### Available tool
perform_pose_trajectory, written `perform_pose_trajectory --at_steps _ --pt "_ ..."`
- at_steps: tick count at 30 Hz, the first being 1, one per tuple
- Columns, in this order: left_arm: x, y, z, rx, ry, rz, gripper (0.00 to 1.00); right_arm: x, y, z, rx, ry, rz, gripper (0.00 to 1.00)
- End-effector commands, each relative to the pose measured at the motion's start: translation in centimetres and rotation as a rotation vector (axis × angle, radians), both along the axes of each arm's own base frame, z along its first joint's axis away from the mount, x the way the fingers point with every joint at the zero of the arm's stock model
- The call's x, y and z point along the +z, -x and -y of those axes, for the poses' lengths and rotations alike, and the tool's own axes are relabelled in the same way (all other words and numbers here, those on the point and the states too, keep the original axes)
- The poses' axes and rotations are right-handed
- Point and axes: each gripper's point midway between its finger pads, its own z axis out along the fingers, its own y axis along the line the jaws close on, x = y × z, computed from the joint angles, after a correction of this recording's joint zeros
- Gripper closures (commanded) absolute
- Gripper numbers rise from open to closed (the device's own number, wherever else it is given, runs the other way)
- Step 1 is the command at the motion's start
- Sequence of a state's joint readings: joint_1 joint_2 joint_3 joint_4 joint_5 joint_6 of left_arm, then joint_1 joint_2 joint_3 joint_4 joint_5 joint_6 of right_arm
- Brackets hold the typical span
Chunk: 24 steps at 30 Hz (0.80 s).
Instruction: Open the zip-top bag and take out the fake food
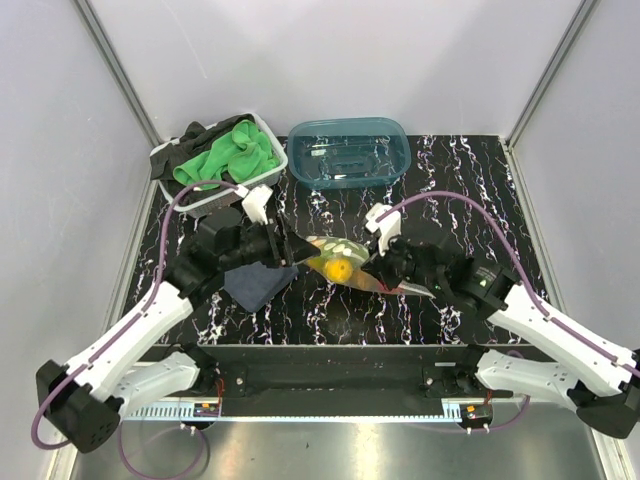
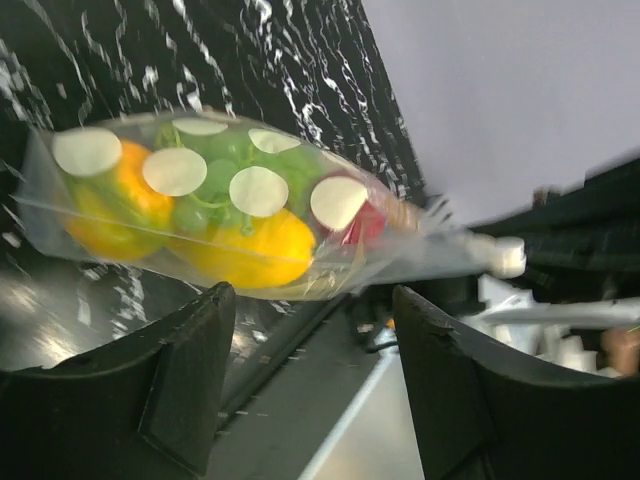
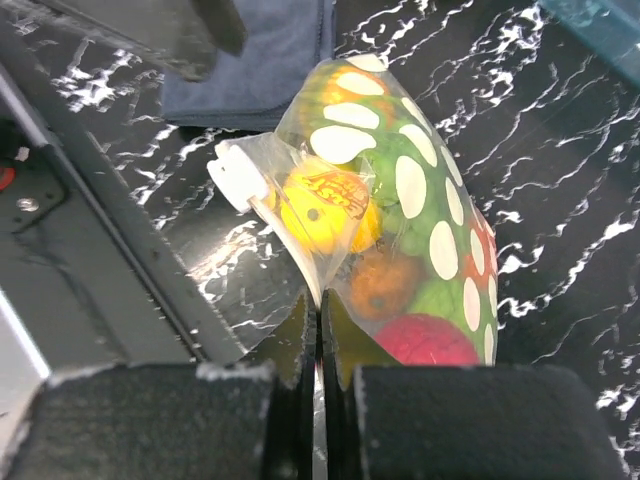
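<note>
right gripper (image 3: 320,345): pressed together, pinching film at the zip-top bag (image 3: 420,200) edge
left gripper (image 2: 315,350): spread, just short of bag, holding nothing
bag: middle of tabletop, fake food (image 3: 325,210) inside
risk: one-sided pinch; the loaded, floppy film may slip free under any pull
</note>
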State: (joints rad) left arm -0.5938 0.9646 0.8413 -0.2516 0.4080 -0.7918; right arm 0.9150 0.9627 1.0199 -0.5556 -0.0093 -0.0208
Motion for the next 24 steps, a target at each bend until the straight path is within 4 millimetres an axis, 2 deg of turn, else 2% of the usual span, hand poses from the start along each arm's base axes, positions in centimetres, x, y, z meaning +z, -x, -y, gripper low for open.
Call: perform_pose_trajectory --at_steps 1,4,7,9,11,12,14,15,17,18,21,24 --pt "3.9 -0.3 -0.6 -0.101 -0.055 0.432 0.32 2.9 0.6 -0.5 0.047 -0.108 -0.079 1.00" --pt "5.1 1.2 -0.1 -0.222 -0.038 0.616 0.32 3.2 1.0 -0.8 0.120 -0.127 -0.128 1.00" --pt "6.6 1.2 0.3 -0.272 -0.036 0.803 0.31 3.2 1.7 -1.2 0.186 -0.130 -0.187 1.00" --pt "6.5 1.1 1.0 -0.333 -0.044 0.874 0.31 3.4 2.1 -1.4 0.236 -0.122 -0.196 1.00" --pt "7.3 1.1 1.9 -0.380 -0.019 0.924 0.31 3.5 2.3 -1.6 0.264 -0.130 -0.221 1.00" --pt "6.4 1.1 2.8 -0.448 -0.012 0.910 0.31 3.8 2.5 -1.6 0.274 -0.139 -0.229 1.00" --pt "6.8 1.2 3.6 -0.509 0.009 0.907 0.32 3.7 2.3 -1.6 0.284 -0.150 -0.255 1.00" --pt "5.7 1.2 4.3 -0.566 0.023 0.869 0.33 3.8 2.3 -1.5 0.287 -0.154 -0.262 1.00" --pt "5.6 1.5 4.9 -0.611 0.062 0.860 0.33 3.6 2.2 -1.4 0.290 -0.168 -0.289 1.00" --pt "5.7 2.2 5.1 -0.656 0.099 0.838 0.34 3.6 2.1 -1.4 0.291 -0.172 -0.297 1.00" --pt "5.1 2.7 5.7 -0.711 0.149 0.778 0.35 3.6 1.7 -1.4 0.291 -0.185 -0.316 1.00" --pt "5.4 2.8 5.9 -0.713 0.183 0.772 0.36 3.6 1.4 -1.6 0.300 -0.194 -0.334 1.00"
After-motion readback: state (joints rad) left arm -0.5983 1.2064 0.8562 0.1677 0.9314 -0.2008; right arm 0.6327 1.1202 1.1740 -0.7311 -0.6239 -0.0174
